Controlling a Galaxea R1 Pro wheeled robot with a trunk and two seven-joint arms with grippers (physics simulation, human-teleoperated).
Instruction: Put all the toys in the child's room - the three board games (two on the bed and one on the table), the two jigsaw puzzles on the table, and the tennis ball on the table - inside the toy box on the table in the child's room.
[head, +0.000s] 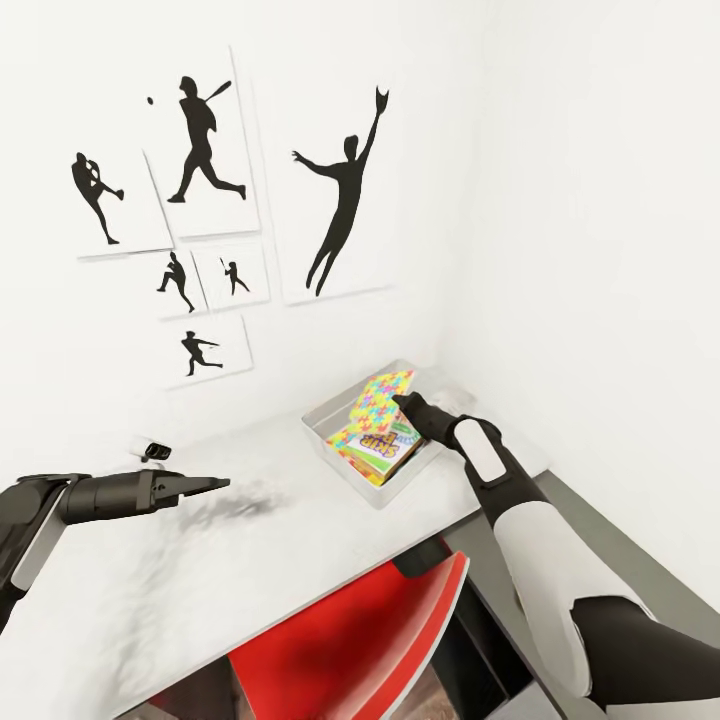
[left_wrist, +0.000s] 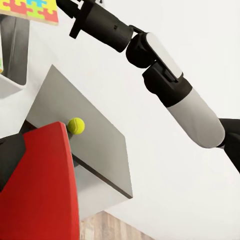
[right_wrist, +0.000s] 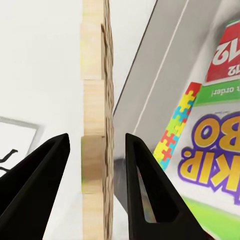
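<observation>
Nearest, a red chair (head: 350, 640) is tucked under the white table (head: 200, 560). In the left wrist view a tennis ball (left_wrist: 76, 125) sits on a grey ledge (left_wrist: 90, 145), touching the chair's red edge.

Over the table's left part the left gripper (head: 205, 485) hovers, pointing right. Its fingers look close together with nothing between them, though I cannot tell for sure.

Farther back, at the right end of the table near the corner, stands the grey toy box (head: 330, 435). A board game (head: 385, 445) with big yellow letters lies flat inside it. A jigsaw puzzle (head: 385, 400) stands on edge in the box, tilted, leaning over the game. The right gripper (head: 405, 402) is at its top edge. From the right wrist, the puzzle's wooden edge (right_wrist: 95, 125) runs between the two black fingers (right_wrist: 145, 190), which stand a little apart from it on both sides, so the jaws are narrowly parted around the puzzle and not pressing it.

Behind, black baseball silhouettes (head: 205, 200) hang on the white wall.
</observation>
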